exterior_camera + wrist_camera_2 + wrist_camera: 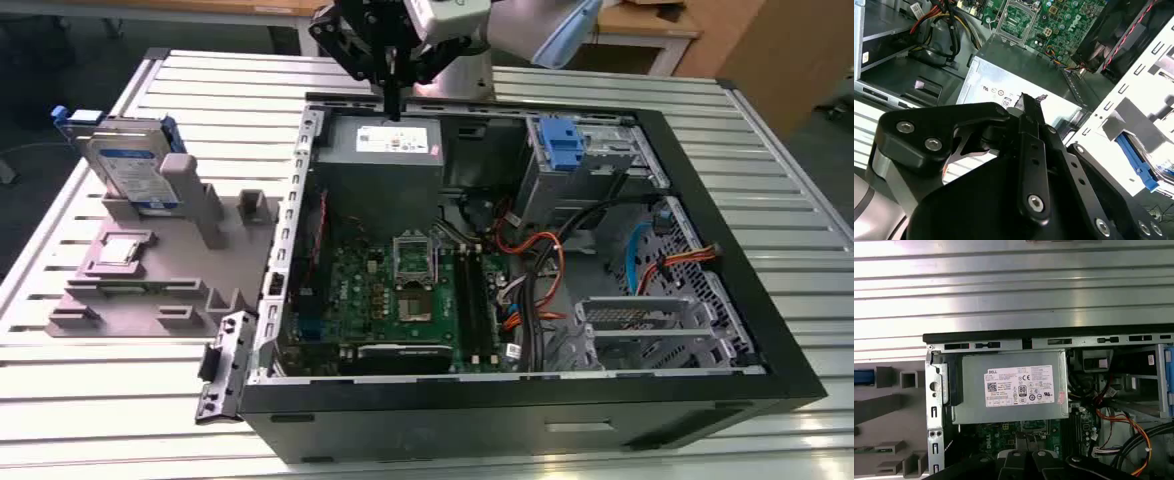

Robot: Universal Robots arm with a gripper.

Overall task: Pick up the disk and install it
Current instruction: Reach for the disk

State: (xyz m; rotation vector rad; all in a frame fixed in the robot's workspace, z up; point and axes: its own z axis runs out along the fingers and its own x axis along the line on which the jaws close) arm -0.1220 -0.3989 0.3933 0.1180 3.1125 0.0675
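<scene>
A slatted metal table [774, 170] bears an open computer case [534, 420]. Beside the case, at the exterior view's left, a grey holder [147, 270] props the disk [131, 165] upright. The gripper [395, 100] hangs over the case's power supply [384, 140], well apart from the disk, its fingers pressed together on nothing.

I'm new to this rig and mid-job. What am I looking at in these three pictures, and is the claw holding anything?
The exterior view shows a slatted metal table carrying an open computer case. The black claw on the robot arm hangs shut and empty above the grey power supply. Both wrist views come from cameras riding on the arm, looking past the claw at that power supply. The disk stands upright in a grey fixture on the exterior view's left, outside the case, untouched.
</scene>
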